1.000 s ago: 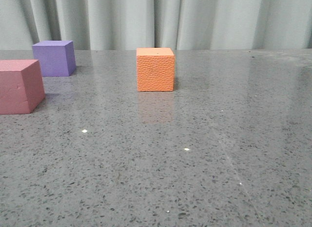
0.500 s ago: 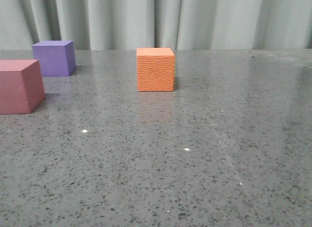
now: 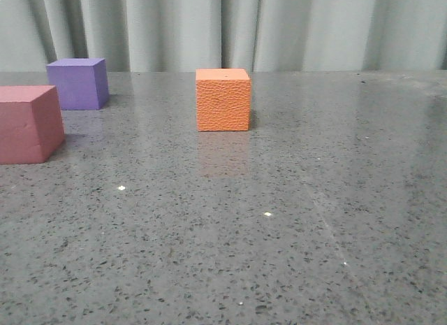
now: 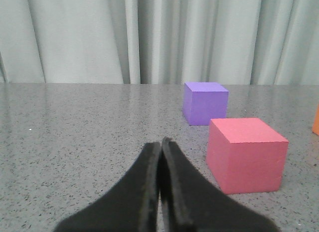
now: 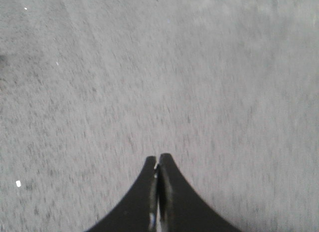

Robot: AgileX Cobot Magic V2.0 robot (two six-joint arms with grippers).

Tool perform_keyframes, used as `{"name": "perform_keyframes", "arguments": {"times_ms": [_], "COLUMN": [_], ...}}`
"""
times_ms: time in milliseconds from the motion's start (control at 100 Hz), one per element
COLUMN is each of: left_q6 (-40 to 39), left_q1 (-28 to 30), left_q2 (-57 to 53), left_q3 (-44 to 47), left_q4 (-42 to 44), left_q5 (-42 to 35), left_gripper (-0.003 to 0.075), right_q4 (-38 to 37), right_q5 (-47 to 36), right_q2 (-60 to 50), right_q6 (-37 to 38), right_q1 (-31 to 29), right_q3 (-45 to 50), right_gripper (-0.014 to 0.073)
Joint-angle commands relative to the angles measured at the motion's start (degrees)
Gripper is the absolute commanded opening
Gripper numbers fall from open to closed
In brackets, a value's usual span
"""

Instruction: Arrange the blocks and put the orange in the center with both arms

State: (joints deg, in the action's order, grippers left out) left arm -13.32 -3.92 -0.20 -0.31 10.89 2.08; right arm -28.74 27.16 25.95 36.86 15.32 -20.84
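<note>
The orange cube [image 3: 223,99], pebbled, stands on the grey speckled table [image 3: 279,220] near the middle, toward the back. The purple cube [image 3: 78,83] stands at the back left. The pink-red cube [image 3: 28,124] stands at the left edge, nearer than the purple one. Neither gripper shows in the front view. In the left wrist view my left gripper [image 4: 161,142] is shut and empty, low over the table, short of the pink-red cube [image 4: 246,154] and the purple cube [image 4: 205,103]; an orange sliver [image 4: 316,120] shows at the edge. My right gripper [image 5: 158,158] is shut and empty over bare table.
A pale grey-green curtain [image 3: 230,28] hangs behind the table's far edge. The right wrist view is blurred and holds only table surface [image 5: 199,82].
</note>
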Motion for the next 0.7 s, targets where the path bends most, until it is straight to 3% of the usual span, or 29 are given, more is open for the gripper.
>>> {"name": "perform_keyframes", "arguments": {"times_ms": [0, 140, 270, 520, 690], "left_q6": [-0.03, -0.03, -0.03, -0.03, -0.03], "left_q1": [0.15, 0.15, 0.15, 0.15, 0.15], "left_q2": [-1.89, -1.89, -1.89, -1.89, -1.89], "left_q3": [3.22, 3.22, 3.22, 3.22, 3.22], "left_q4": [-0.44, -0.44, -0.44, -0.44, -0.44], "left_q5": [-4.45, -4.45, -4.45, -4.45, -4.45], "left_gripper": [-0.001, -0.001, -0.001, -0.001, -0.001], "right_q4": [4.51, 16.38, 22.92, 24.03, 24.03], "right_q5": [-4.17, -9.24, -16.19, -22.3, -21.62], "right_q2": [-5.05, -13.87, -19.72, -27.69, -27.99], "right_q6": [-2.55, -15.59, -24.39, -24.8, -24.8], "right_q1": [-3.01, -8.01, -11.04, -11.68, -11.68], "right_q3": [2.6, 9.11, 13.68, 21.79, 21.62], "right_gripper": [-0.0067, -0.0067, -0.0067, -0.0067, -0.0067]}}
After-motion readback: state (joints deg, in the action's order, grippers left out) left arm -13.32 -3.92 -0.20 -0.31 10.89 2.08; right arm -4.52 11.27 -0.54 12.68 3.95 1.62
